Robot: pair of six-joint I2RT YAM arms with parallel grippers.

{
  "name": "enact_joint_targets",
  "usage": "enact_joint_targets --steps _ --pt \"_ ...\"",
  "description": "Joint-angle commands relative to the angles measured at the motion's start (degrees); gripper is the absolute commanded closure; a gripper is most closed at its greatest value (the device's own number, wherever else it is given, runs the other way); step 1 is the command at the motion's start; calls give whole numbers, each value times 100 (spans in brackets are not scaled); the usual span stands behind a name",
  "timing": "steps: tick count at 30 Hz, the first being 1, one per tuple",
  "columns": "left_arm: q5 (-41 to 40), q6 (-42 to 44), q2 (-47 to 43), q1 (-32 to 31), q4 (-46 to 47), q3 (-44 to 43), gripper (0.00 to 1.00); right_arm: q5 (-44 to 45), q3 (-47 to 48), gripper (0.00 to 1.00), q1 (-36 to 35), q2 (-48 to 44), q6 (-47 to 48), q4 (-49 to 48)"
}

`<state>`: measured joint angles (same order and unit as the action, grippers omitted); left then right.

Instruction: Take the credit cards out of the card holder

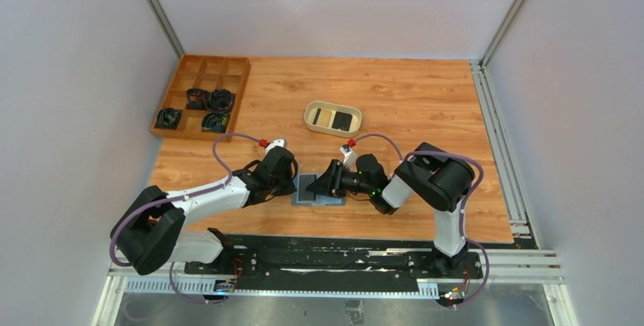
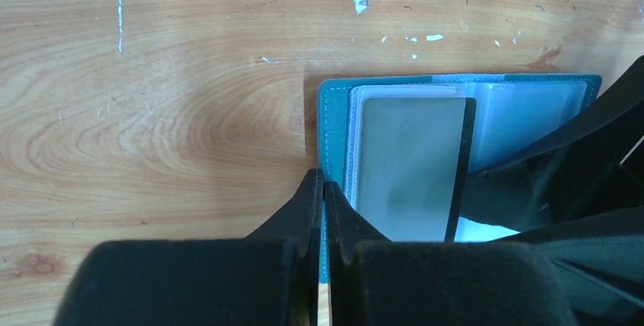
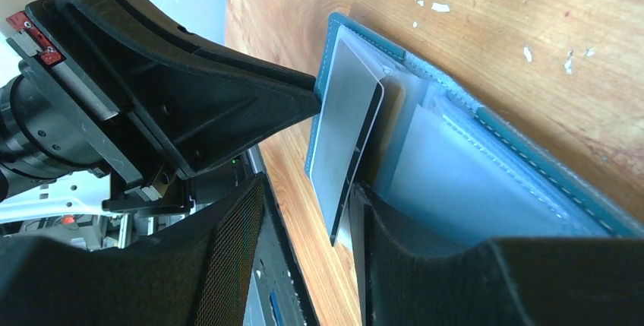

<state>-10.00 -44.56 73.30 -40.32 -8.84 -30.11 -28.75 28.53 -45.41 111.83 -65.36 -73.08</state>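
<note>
Down at the near edge of the wooden table, between your arms, the teal-blue folding card holder lies open. Your left gripper is pinched shut on its left edge, and your right gripper has its jaws parted either side of a dark grey-faced card poking out of its clear sleeve, not clamped yet as far as I can see. I'd call it partway: a tan-gold card and a black card already sit in the beige oval dish further back. So that's one holder, one dish and three cards showing; can't tell if the other sleeves hide more.
</note>
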Motion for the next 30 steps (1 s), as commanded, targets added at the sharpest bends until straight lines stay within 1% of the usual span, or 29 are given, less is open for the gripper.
enact_joint_targets --steps 1,7,19,30 --pt "-66 -71 -121 -99 16 -5 100 212 148 50 -91 -193 417 1059" --pt "-61 -71 -117 -98 16 -11 100 1 251 50 -104 102 -19 248" --pt "-85 -79 -79 -106 26 -20 100 -156 490 50 -126 86 -199 124" --pt "-149 -44 -48 -107 -71 -124 100 -260 208 51 6 -141 -152 52"
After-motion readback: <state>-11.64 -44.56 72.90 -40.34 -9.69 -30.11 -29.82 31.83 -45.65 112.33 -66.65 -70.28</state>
